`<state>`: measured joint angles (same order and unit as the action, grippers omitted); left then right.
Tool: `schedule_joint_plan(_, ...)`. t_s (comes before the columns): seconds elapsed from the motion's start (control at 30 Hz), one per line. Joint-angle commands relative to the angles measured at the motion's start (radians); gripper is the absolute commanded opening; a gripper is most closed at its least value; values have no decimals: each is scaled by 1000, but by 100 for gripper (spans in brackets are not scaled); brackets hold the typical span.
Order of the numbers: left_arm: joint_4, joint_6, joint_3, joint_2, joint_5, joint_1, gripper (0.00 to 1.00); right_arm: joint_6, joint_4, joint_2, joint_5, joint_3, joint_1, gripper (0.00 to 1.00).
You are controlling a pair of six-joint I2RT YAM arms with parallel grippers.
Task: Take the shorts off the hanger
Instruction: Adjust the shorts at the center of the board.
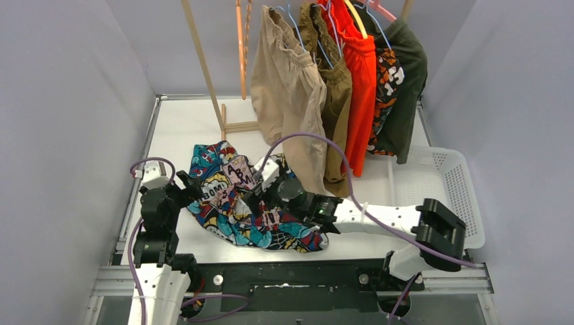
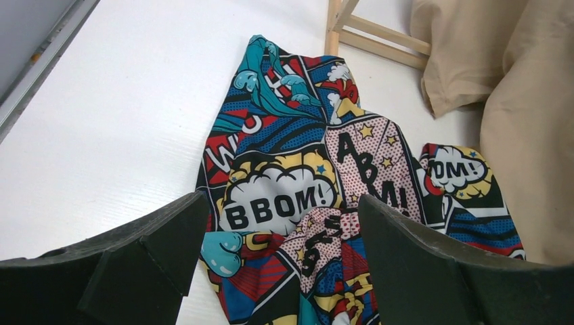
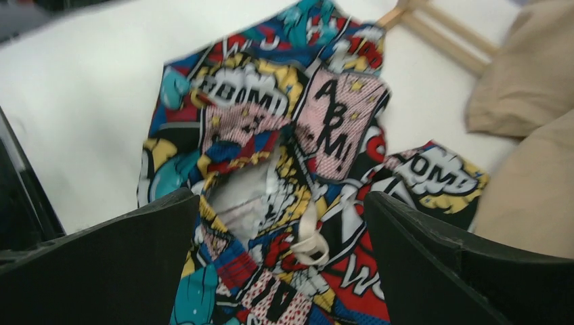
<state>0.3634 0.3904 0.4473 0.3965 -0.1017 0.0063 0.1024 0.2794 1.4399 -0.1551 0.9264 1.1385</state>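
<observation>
The multicolour comic-print shorts (image 1: 227, 203) lie crumpled on the white table, with no hanger showing on them. My left gripper (image 1: 189, 184) hovers open over their left edge; the left wrist view has the print (image 2: 291, 169) between its spread fingers (image 2: 169, 244). From the right, my right gripper (image 1: 252, 198) stands open over the waistband and its white drawstring (image 3: 311, 244), touching nothing. Beige shorts (image 1: 288, 88), brown shorts (image 1: 336, 81), orange-red shorts (image 1: 360, 81), camouflage shorts (image 1: 387, 81) and dark green shorts (image 1: 408, 81) hang on hangers (image 1: 296, 24) from the rack.
A wooden rack post (image 1: 203, 64) and its base (image 1: 240, 125) stand behind the comic-print shorts. The beige shorts' hem reaches down close to my right wrist. A white slatted basket (image 1: 453, 189) sits at the right edge of the table.
</observation>
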Motion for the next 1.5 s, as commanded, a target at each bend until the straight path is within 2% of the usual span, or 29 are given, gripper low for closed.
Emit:
schedule_joint_plan(0.0,-50,-19,56,41,1,18,81,-73,3,95,6,33,48,98)
schedule_joint_plan(0.2,-79,-37,199,178,95,18,85,-53,-131,203,-3,92,61,98)
schedule_joint_plan(0.33,-26,-54,185,266,44,14,85,-85,-155,233,28,103,60,98)
schedule_joint_plan(0.43,-48,-8,132,249,44,11,84,-111,-148,263,109,107,61,98)
schedule_joint_plan(0.53,-68,-20,110,206,50,9,85,-119,-140,308,86,121,59,97)
schedule_joint_plan(0.63,-60,-23,98,177,25,9,84,-78,-117,355,67,125,33,97)
schedule_joint_plan(0.83,-81,-43,92,215,8,11,84,-15,-176,482,176,191,-25,98)
schedule_joint_plan(0.93,-83,-46,101,254,2,11,84,62,-119,499,144,147,-22,88)
schedule_joint_plan(0.97,-84,-48,104,262,3,11,84,85,-99,498,126,128,-18,82)
schedule_joint_plan(1.1,-83,-55,108,264,-4,12,84,106,-91,453,12,73,0,45)
schedule_joint_plan(1.2,-84,-59,102,249,-13,12,84,84,-93,365,-75,36,8,29)
schedule_joint_plan(1.27,-88,-61,99,245,-12,12,84,73,-67,257,-107,0,8,15)
schedule_joint_plan(1.47,-84,-59,104,251,-8,12,84,68,59,-52,-112,-126,16,8)
